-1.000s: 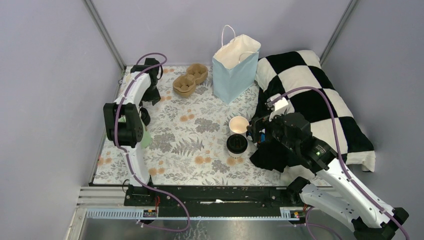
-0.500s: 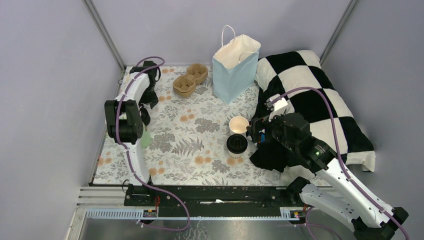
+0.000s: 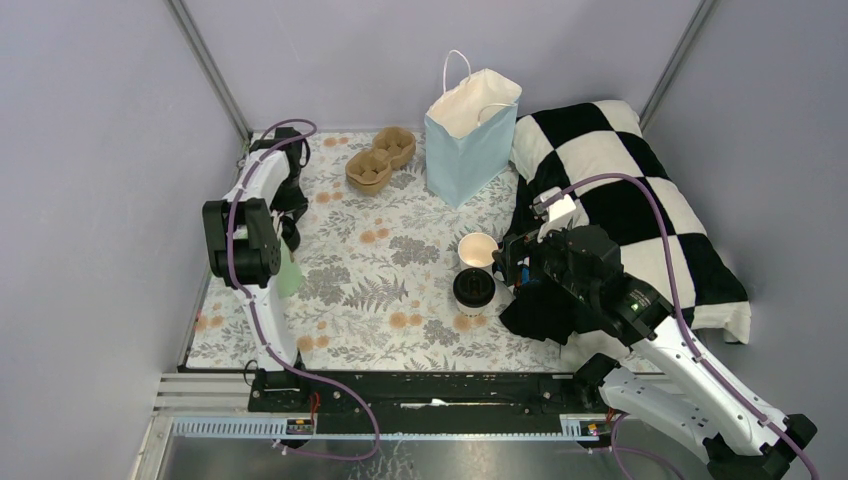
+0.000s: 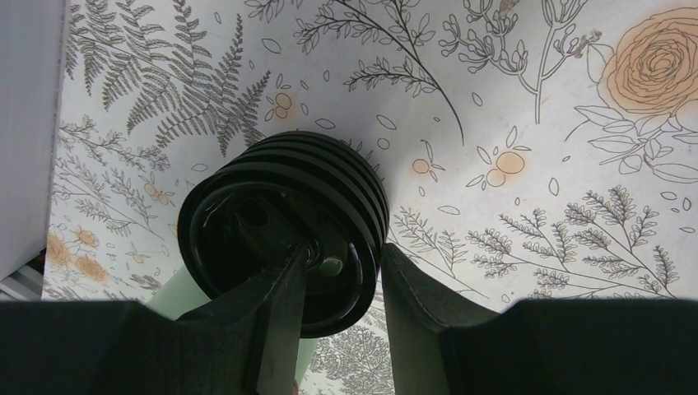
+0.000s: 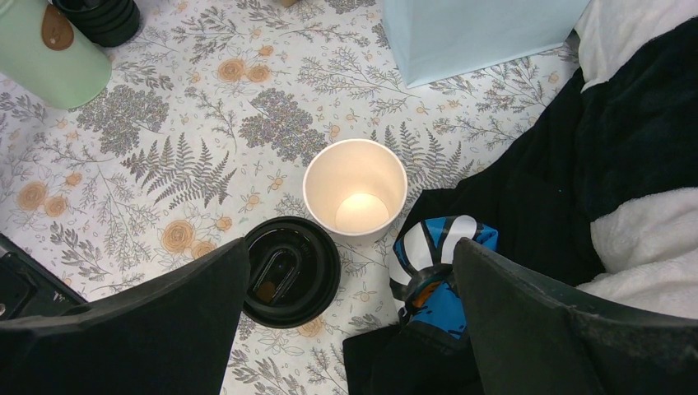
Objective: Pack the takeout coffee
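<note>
One white paper cup with a black lid (image 3: 473, 288) stands right of centre on the floral cloth; it also shows in the right wrist view (image 5: 290, 271). A second white cup (image 3: 478, 248) stands open and lidless just behind it (image 5: 355, 188). My right gripper (image 3: 505, 270) hovers open over both cups (image 5: 350, 247) and holds nothing. At the far left my left gripper (image 3: 287, 215) is at a stack of black lids (image 4: 284, 218). One finger is inside the top lid, the other against its outer rim (image 4: 342, 263).
A blue paper bag (image 3: 470, 135) stands open at the back. A brown cup carrier (image 3: 380, 160) lies left of it. A mint-green cup (image 3: 288, 275) stands by the lid stack. A black-and-white checkered blanket (image 3: 640, 200) fills the right side, with a blue-white wrapped item (image 5: 436, 263) on it.
My left arm has shifted a little to the left and toward the near edge at the lid stack. The right arm and both cups have not moved.
</note>
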You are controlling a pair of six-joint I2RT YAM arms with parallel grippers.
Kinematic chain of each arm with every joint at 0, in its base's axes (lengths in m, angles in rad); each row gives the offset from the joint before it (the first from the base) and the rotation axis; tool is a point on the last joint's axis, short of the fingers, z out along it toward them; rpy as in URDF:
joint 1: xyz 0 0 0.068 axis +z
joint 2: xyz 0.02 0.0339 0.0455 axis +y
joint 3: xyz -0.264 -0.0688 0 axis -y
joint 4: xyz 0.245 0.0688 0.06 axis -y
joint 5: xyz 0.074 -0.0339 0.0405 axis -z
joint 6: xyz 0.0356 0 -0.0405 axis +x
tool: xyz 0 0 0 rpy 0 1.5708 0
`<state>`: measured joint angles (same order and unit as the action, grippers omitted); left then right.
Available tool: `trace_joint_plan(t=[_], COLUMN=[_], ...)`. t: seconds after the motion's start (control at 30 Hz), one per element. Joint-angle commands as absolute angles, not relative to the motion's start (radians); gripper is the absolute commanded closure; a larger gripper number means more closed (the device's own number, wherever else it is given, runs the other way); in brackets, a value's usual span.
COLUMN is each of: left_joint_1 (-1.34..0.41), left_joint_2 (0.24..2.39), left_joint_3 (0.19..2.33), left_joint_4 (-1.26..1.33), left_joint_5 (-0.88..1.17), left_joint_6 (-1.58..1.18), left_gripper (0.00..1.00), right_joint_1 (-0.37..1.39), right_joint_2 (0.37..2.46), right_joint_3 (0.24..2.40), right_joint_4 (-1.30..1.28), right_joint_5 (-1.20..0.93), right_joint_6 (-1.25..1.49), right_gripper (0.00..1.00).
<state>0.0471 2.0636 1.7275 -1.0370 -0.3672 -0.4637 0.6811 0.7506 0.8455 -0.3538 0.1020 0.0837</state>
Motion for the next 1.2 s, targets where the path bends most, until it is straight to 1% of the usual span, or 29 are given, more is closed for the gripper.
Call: trace_joint_plan(t=[0.0, 0.07, 0.33, 0.43, 0.47, 0.63, 0.9, 1.17], left_joint_1=[0.051, 0.051, 0.051, 0.051, 0.051, 0.051, 0.051, 0.049], left_joint_2=[2.044, 2.042, 2.031, 2.024, 2.022, 2.010, 1.990, 1.973], left_joint_3=[1.712, 1.708, 1.707, 1.712, 1.713, 1.721, 1.745, 1.866], left_joint_4=[-0.995, -0.988, -0.988, -0.988, -0.989, -0.993, -1.011, -1.080], left_joint_5=[-0.342, -0.344, -0.359, -0.361, -0.363, -0.377, -0.388, -0.356], left_joint_6=[-0.475, -0.475, -0.468, -0.466, -0.466, -0.465, -0.453, -0.455], left_gripper=[0.58, 0.60, 0.71, 0.76, 0.79, 0.84, 0.86, 0.86], right_joint_1=[0.677, 0.676, 0.677, 0.677, 0.677, 0.677, 0.677, 0.678], right_joint_2=[0.746, 0.748, 0.752, 0.751, 0.752, 0.752, 0.750, 0.754], right_joint_3=[0.841, 0.841, 0.836, 0.835, 0.834, 0.835, 0.831, 0.840], right_joint_4=[-0.318, -0.316, -0.313, -0.312, -0.311, -0.311, -0.309, -0.310], right_joint_5=[0.091, 0.088, 0.086, 0.087, 0.086, 0.084, 0.082, 0.083], right_joint_6=[0.082, 0.084, 0.086, 0.087, 0.087, 0.088, 0.090, 0.085], right_gripper=[0.00, 0.00, 0.00, 0.00, 0.00, 0.00, 0.00, 0.00])
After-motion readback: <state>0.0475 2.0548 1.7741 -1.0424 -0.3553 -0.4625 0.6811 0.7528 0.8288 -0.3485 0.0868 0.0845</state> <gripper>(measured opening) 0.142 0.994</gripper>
